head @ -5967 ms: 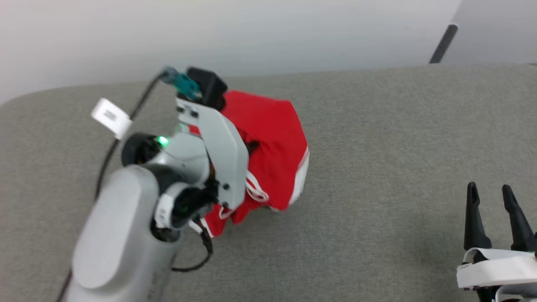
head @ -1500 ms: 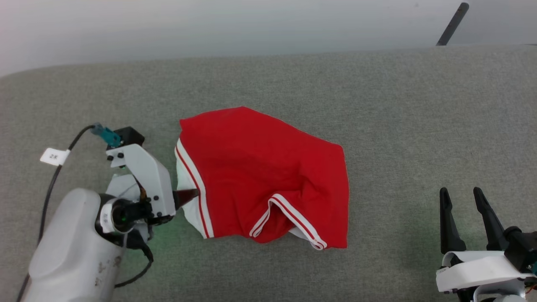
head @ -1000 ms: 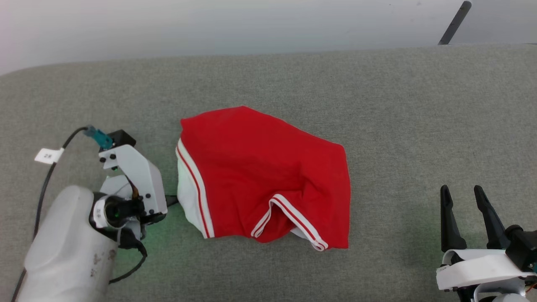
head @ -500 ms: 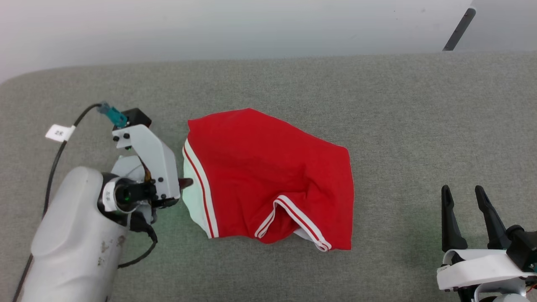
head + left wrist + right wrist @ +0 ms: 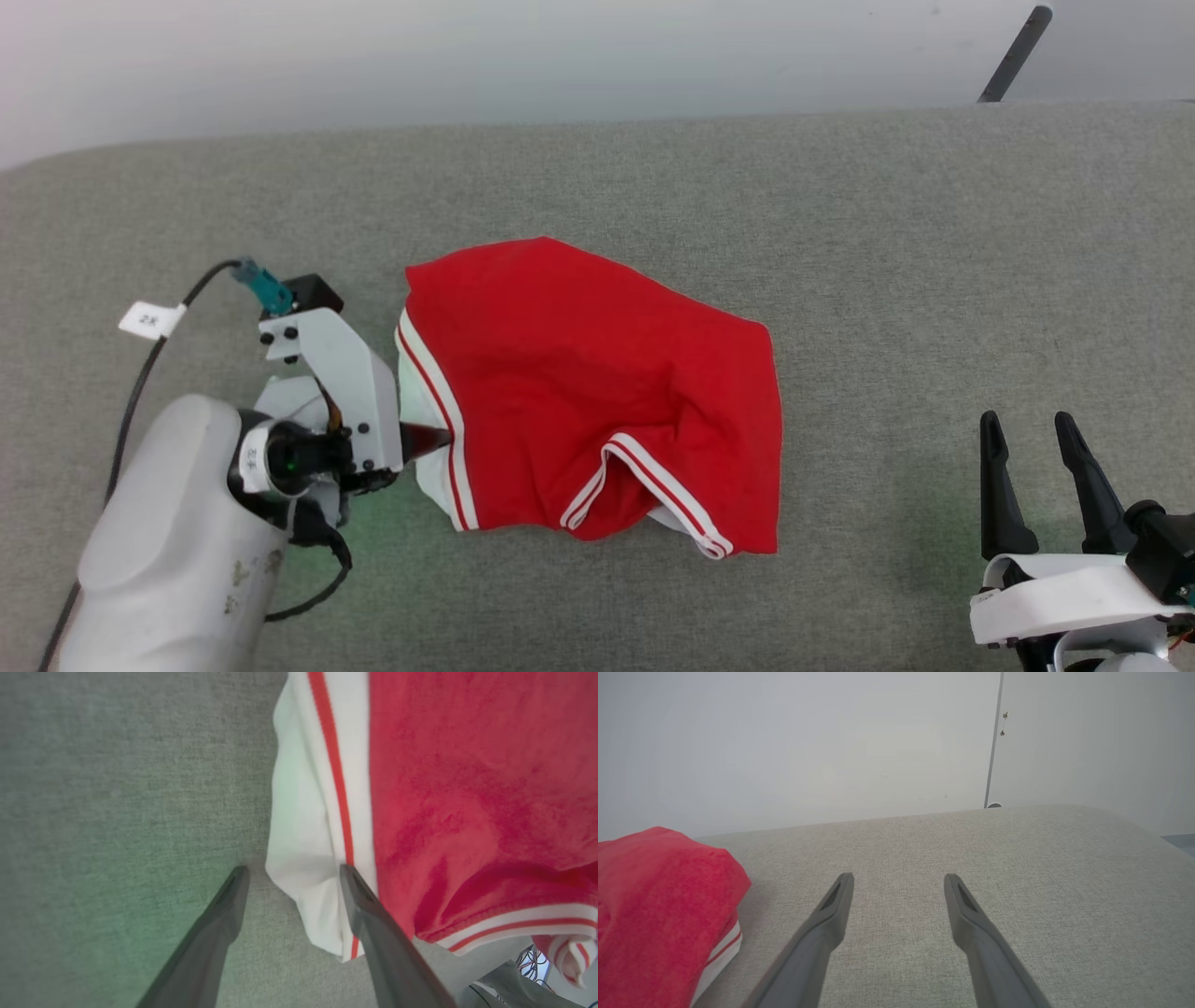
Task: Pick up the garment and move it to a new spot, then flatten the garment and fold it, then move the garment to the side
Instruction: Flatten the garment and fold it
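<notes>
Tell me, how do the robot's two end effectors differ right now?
The left end effector straddles the garment's white-trimmed edge; the right end effector hangs over bare grey surface, well apart from the garment. In the head view the left points sideways toward the garment, the right points straight ahead. Both stand open, with dark fingers, holding nothing.

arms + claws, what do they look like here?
Left forearm: pale grey, rounded; white wrist bracket, black cable with white tag and teal connector, green light. Left claw and right claw: two long dark tapered fingers each; right one on a white mount.
</notes>
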Robot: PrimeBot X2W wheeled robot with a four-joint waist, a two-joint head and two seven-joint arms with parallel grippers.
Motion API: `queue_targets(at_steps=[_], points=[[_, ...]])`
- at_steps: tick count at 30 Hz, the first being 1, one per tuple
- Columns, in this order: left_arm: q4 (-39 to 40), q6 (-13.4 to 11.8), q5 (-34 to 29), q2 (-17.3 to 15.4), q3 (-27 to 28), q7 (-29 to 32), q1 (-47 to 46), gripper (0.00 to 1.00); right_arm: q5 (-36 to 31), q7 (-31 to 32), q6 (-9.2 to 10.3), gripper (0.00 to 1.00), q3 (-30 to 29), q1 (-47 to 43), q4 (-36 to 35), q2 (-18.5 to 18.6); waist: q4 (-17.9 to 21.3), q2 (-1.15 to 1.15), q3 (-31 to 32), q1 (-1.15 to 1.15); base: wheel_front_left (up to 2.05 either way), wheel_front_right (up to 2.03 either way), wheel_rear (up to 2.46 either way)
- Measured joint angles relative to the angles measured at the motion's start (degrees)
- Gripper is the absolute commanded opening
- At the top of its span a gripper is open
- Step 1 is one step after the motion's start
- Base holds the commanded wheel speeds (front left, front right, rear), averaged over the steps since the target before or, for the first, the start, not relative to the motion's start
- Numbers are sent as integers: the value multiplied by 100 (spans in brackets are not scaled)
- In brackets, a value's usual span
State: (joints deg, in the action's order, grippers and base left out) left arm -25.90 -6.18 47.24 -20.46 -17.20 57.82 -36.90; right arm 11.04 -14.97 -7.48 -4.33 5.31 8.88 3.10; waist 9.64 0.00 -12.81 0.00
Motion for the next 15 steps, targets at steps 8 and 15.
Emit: queue_targets(at_steps=[8,15], points=[[-165,-89,164,80,47,153,29,43,7,0,0,100,27,13,-1,-1,50,0,-75,0,0,0,0],[-263,3,276,158,49,194,25,0,4,0,0,100,14,15,-16,-2,56,0,-85,0,0,0,0]])
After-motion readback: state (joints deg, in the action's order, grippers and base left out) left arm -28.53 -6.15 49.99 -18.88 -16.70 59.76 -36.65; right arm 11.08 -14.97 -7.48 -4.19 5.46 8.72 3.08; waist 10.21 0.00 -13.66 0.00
